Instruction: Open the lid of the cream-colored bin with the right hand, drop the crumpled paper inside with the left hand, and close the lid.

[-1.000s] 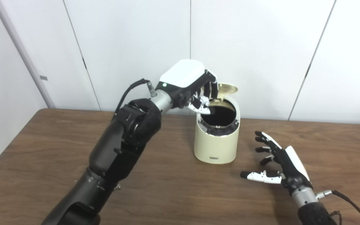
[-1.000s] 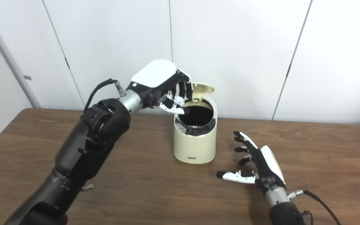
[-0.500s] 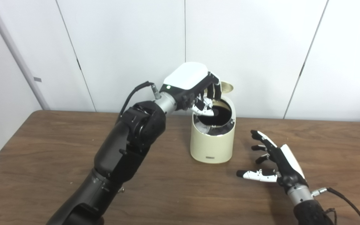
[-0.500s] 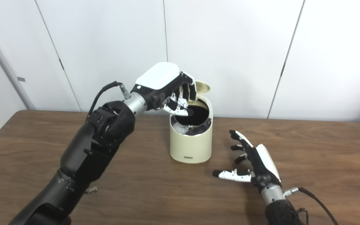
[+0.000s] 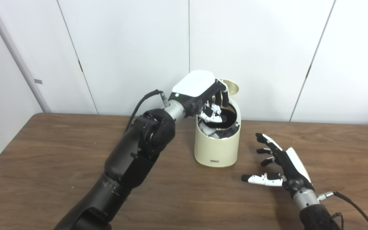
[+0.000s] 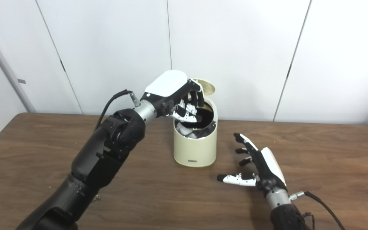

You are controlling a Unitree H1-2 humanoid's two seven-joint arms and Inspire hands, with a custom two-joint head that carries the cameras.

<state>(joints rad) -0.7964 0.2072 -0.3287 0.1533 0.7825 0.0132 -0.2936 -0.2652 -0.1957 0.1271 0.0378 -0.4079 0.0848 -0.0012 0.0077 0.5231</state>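
While the lid is propped open, the left hand is curled over the bin; whether the paper is gripped cannot be told. The right hand, spread empty beside it, is likely needed next for closing.

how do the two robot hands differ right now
The left robot hand is raised over the open mouth of the cream bin, fingers curled down into it; the right robot hand sits low beside the bin, fingers spread, holding nothing. Both have white backs and dark fingers.
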